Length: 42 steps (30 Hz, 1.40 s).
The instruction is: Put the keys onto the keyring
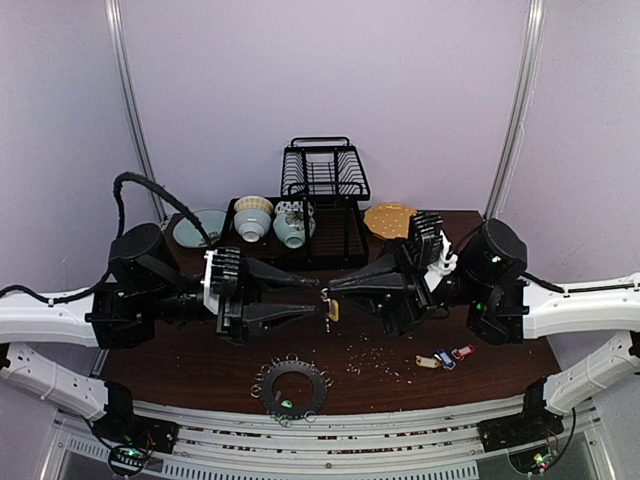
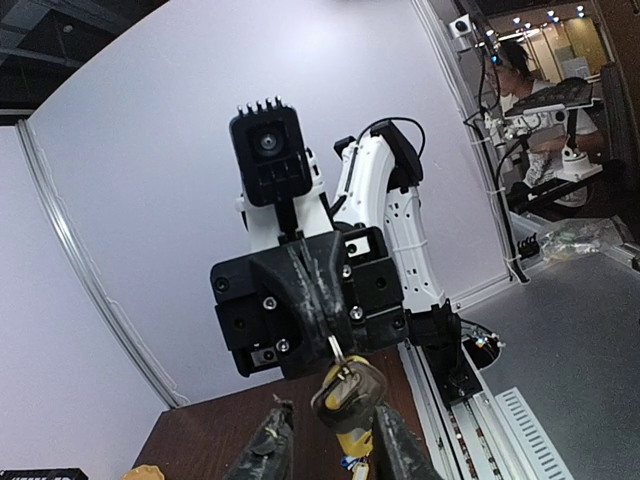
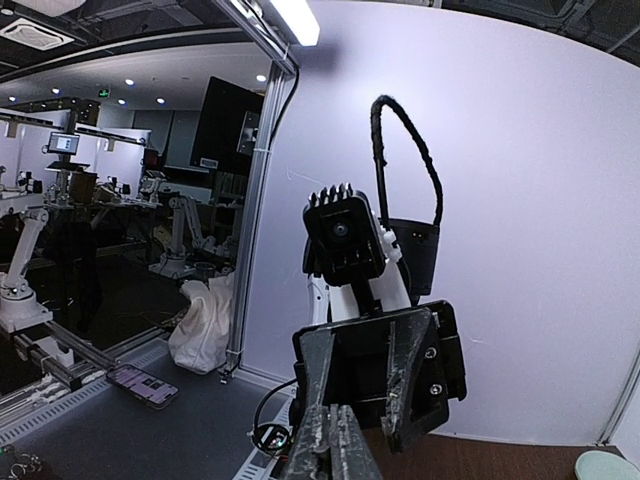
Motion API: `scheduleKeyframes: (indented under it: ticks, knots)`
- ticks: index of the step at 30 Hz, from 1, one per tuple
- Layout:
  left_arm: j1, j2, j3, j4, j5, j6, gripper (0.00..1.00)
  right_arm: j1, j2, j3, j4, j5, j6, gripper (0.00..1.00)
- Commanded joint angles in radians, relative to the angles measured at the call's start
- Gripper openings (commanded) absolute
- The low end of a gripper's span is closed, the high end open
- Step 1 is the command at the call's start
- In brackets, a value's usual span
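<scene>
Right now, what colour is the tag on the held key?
Yellow key tag, clearest in the top external view.

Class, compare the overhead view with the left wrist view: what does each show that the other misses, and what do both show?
Only overhead: the keyring lying flat near the table's front edge, three loose keys to its right, and the dish rack at the back. Only left wrist: a person in the background. Both: the right gripper pinching the yellow-tagged key.
</scene>
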Motion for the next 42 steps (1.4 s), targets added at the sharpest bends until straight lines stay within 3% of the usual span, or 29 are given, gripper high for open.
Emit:
scheduleKeyframes:
  ticks: [1,3,7,14,26,29,32,34,38,42]
  knots:
    - [-0.004,-0.044,-0.031,0.124,-0.030,0.055,0.32,-0.048,-0.025,0.033,0.162,-0.144,0.154,0.00]
    - [-0.004,-0.041,-0.030,0.122,-0.024,0.090,0.35,-0.067,-0.017,0.081,0.120,-0.263,0.196,0.00]
    - [-0.003,-0.011,-0.038,0.144,-0.052,0.129,0.35,-0.068,-0.032,0.237,-0.341,-0.332,-0.008,0.00]
    - [0.050,-0.015,-0.075,0.166,0.018,0.138,0.35,-0.067,-0.082,0.274,-0.512,-0.350,-0.111,0.00]
    - [0.061,0.018,-0.066,0.199,0.069,0.115,0.32,-0.067,-0.080,0.221,-0.442,-0.338,-0.129,0.00]
    - [0.060,0.029,-0.055,0.187,0.080,0.110,0.32,-0.065,-0.080,0.214,-0.474,-0.219,-0.202,0.00]
    - [0.060,0.037,-0.035,0.171,0.060,0.097,0.42,-0.030,-0.101,0.183,-0.493,0.029,-0.339,0.00]
    - [0.060,0.033,-0.028,0.176,0.000,0.076,0.44,0.003,-0.101,0.172,-0.499,0.110,-0.403,0.00]
    - [0.060,0.015,-0.037,0.224,-0.113,0.033,0.45,0.033,-0.090,0.161,-0.492,0.154,-0.425,0.00]
    - [0.060,0.035,-0.029,0.215,-0.014,0.032,0.41,0.037,-0.089,0.147,-0.477,0.177,-0.430,0.00]
